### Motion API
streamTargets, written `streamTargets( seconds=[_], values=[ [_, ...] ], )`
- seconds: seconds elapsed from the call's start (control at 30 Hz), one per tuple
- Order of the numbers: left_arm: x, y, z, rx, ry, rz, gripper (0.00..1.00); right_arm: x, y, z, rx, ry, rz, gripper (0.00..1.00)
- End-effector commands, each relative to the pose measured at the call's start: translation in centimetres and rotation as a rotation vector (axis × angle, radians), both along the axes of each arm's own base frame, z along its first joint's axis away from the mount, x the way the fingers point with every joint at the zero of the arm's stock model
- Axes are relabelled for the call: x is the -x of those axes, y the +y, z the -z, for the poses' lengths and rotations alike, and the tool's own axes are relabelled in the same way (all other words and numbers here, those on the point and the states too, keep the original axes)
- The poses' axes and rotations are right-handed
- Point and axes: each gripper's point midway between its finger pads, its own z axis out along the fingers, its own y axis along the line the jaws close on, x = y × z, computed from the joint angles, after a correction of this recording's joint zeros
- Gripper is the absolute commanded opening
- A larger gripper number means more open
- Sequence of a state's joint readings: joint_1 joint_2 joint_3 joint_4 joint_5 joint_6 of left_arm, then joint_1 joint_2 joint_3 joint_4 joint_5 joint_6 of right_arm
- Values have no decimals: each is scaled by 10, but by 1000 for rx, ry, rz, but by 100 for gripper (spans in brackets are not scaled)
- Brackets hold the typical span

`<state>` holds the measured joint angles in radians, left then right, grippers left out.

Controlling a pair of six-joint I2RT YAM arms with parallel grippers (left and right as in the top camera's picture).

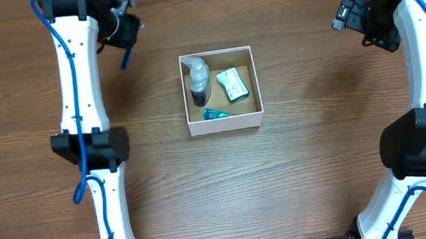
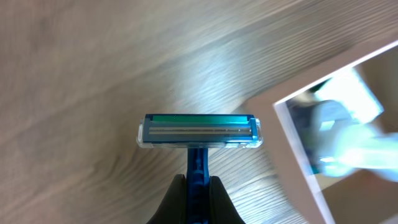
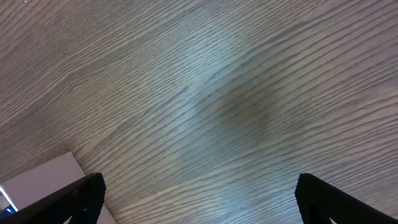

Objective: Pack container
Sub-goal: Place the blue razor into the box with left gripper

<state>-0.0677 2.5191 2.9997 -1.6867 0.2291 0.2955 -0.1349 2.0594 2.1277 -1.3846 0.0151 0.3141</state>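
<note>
The container, a square cardboard box with white walls and a brown inside, sits mid-table. It holds a pump bottle, a green-white packet and a small teal item. My left gripper is off the box's upper left, above the table. In the left wrist view the gripper is shut on the handle of a blue razor, with the box corner to its right. My right gripper is far right of the box, and it is open and empty.
The wooden table stretches all round the box. A corner of the box wall shows at the lower left of the right wrist view. Both white arms run down the table's left and right sides.
</note>
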Motion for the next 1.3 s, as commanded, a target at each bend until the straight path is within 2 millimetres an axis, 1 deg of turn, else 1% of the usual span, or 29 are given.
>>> streamTargets(
  seconds=[0.0, 0.07, 0.1, 0.17, 0.2, 0.27, 0.3, 0.37, 0.4, 0.43, 0.47, 0.53, 0.57, 0.63, 0.67, 0.73, 0.8, 0.83, 0.9, 0.93, 0.97, 1.0, 1.03, 1.07, 1.1, 1.13, 1.17, 1.2, 1.27],
  values=[
    [27, -79, -52, 29, -142, 268, 4, -1, 1, -21, 11, -55, 5, 100],
    [47, -123, -63, 14, -181, 405, 5, -1, 1, -21, 11, -55, 5, 100],
    [57, -142, -64, 10, -190, 460, 5, -1, 1, -21, 11, -55, 5, 100],
    [79, -183, -62, -32, -204, 569, 4, -1, 1, -21, 11, -55, 5, 100],
    [89, -199, -58, -76, -205, 605, 4, -1, 1, -21, 11, -55, 5, 100],
    [101, -216, -50, -151, -200, 642, 5, -1, 1, -21, 11, -55, 5, 100],
    [108, -224, -39, -206, -180, 668, 7, -1, 1, -21, 11, -55, 5, 100],
    [115, -227, -18, -259, -124, 712, 9, -1, 1, -21, 11, -55, 5, 100],
    [117, -224, -4, -279, -78, 734, 10, -1, 1, -21, 11, -55, 5, 100],
    [117, -213, 14, -304, -15, 740, 10, -1, 1, -21, 11, -55, 5, 100],
    [115, -204, 24, -315, 24, 734, 10, -1, 1, -21, 11, -55, 5, 100],
    [110, -188, 37, -303, 76, 739, 10, -1, 1, -21, 11, -55, 5, 100],
    [108, -184, 39, -279, 84, 759, 11, -1, 1, -21, 11, -55, 5, 100],
    [109, -186, 37, -198, 81, 818, 15, -1, 1, -21, 11, -55, 5, 100],
    [110, -187, 36, -162, 81, 836, 15, -1, 1, -21, 11, -55, 5, 100],
    [110, -188, 35, -131, 81, 848, 6, -1, 1, -21, 11, -55, 5, 100],
    [111, -189, 35, -131, 81, 850, 8, -1, 1, -21, 11, -55, 5, 100],
    [111, -189, 35, -131, 81, 851, 10, -1, 1, -21, 11, -55, 5, 100],
    [112, -191, 34, -124, 89, 819, 22, -1, 1, -21, 11, -55, 5, 100],
    [112, -192, 30, -112, 93, 777, 22, -1, 1, -21, 11, -55, 5, 100],
    [117, -197, 18, -71, 74, 779, 23, -1, 1, -21, 11, -55, 5, 100],
    [122, -199, 2, -43, 44, 785, 28, -1, 1, -21, 11, -55, 5, 100],
    [128, -196, -27, -25, -7, 742, 36, -1, 1, -21, 11, -55, 5, 100],
    [131, -190, -46, -24, -41, 701, 38, -1, 1, -21, 11, -55, 5, 100],
    [132, -181, -61, -33, -69, 649, 38, -1, 1, -21, 11, -55, 5, 100],
    [133, -168, -80, -48, -108, 585, 39, -1, 1, -21, 11, -55, 5, 100],
    [133, -157, -94, -60, -138, 527, 38, -1, 1, -21, 11, -55, 5, 100],
    [134, -139, -114, -76, -180, 431, 39, -1, 1, -21, 11, -55, 5, 100],
    [135, -105, -142, -96, -232, 243, 39, -1, 1, -21, 11, -55, 5, 100]
  ],
)
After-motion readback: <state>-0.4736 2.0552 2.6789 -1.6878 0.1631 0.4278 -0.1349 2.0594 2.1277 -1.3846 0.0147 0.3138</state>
